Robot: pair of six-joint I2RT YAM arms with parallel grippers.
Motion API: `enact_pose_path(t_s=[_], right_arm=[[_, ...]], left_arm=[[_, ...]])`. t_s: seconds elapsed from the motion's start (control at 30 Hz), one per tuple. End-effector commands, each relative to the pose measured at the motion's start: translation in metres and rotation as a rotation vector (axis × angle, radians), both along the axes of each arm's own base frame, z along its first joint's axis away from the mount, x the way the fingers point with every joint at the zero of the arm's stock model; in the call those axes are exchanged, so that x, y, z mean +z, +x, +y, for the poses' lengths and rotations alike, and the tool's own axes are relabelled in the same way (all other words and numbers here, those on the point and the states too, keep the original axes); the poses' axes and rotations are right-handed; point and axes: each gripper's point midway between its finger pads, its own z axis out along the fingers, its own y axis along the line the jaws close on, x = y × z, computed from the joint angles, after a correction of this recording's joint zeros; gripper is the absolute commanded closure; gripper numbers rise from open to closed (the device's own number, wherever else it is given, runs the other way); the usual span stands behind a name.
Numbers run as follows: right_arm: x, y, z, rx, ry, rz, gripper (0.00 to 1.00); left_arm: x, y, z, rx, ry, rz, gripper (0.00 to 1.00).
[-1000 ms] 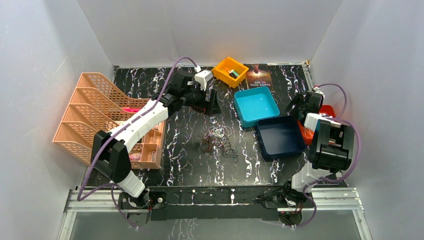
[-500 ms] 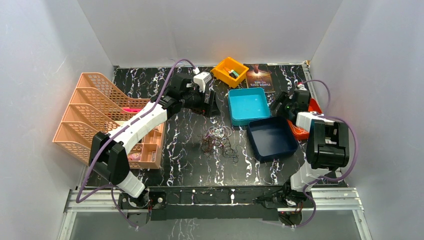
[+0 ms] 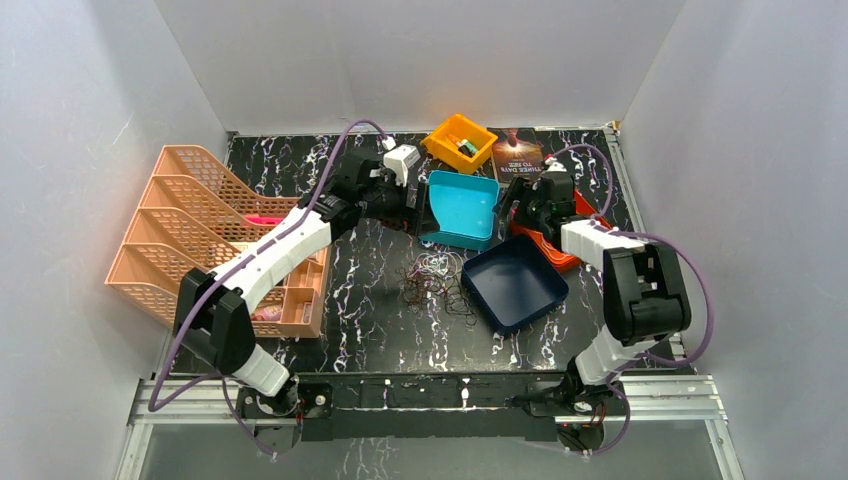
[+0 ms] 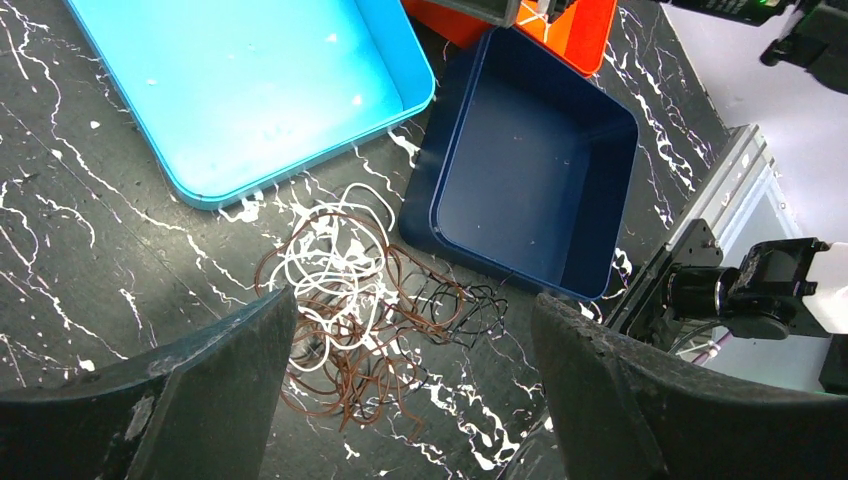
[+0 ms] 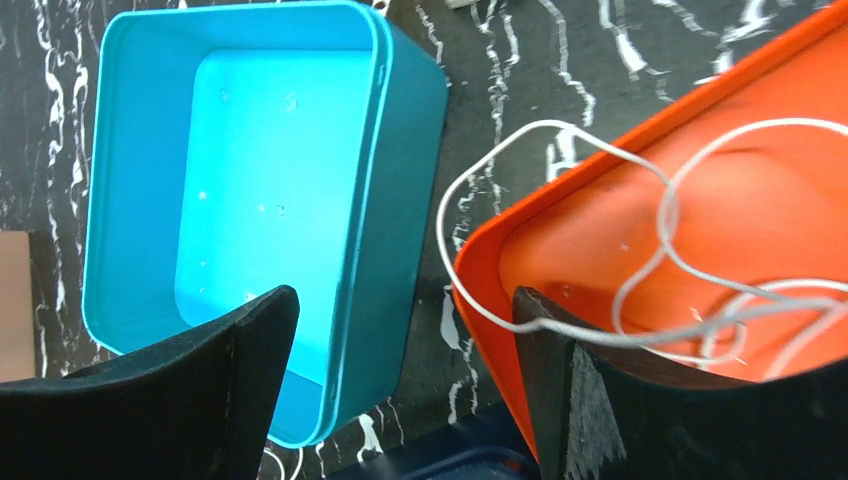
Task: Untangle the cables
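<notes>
The cables point(image 3: 438, 283) lie in a small loopy clump of white, reddish-brown and black cords on the marbled table. In the left wrist view the cables point(image 4: 345, 310) sit below and between my open left gripper point(image 4: 415, 330), nothing held. My left gripper point(image 3: 420, 205) hovers at the back of the table, beyond the clump. My right gripper point(image 3: 518, 212) is open between the teal tray point(image 5: 250, 180) and the orange tray point(image 5: 720, 230). A loose white cable point(image 5: 660, 220) lies in the orange tray and crosses my right fingertip point(image 5: 560, 345) in the view.
A teal tray point(image 3: 462, 208) sits flat beside the left gripper. A navy tray point(image 3: 515, 283) lies right of the clump, with the orange tray point(image 3: 560, 250) behind it. At the back stand a yellow bin point(image 3: 460, 142) and a book point(image 3: 518, 155). A peach file organizer point(image 3: 210, 235) fills the left.
The right arm swung left across the table, and the teal, navy and orange trays shifted left with it. The teal tray now lies near the left gripper. The left arm barely moved.
</notes>
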Motion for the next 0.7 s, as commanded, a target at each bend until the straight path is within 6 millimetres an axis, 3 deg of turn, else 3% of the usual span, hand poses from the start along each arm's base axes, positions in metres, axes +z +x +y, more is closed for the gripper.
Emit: enact_pose_path(t_s=[0.0, 0.13, 0.23, 0.47, 0.67], right_arm=[[0.057, 0.012, -0.026, -0.084, -0.094, -0.146, 0.13], [0.087, 0.003, -0.039, -0.101, -0.154, -0.206, 0.13], [0.098, 0.002, -0.052, -0.133, -0.217, -0.219, 0.13], [0.084, 0.027, -0.08, -0.138, -0.356, -0.146, 0.15], [0.069, 0.041, -0.082, -0.053, -0.389, -0.09, 0.14]], left_arm=[[0.024, -0.007, 0.005, 0.009, -0.04, -0.053, 0.14], [0.022, -0.007, 0.007, 0.014, -0.037, -0.054, 0.14], [0.02, -0.007, 0.007, 0.011, -0.033, -0.053, 0.14], [0.022, -0.008, 0.008, 0.009, -0.034, -0.061, 0.14], [0.024, -0.009, 0.011, 0.013, -0.025, -0.071, 0.13]])
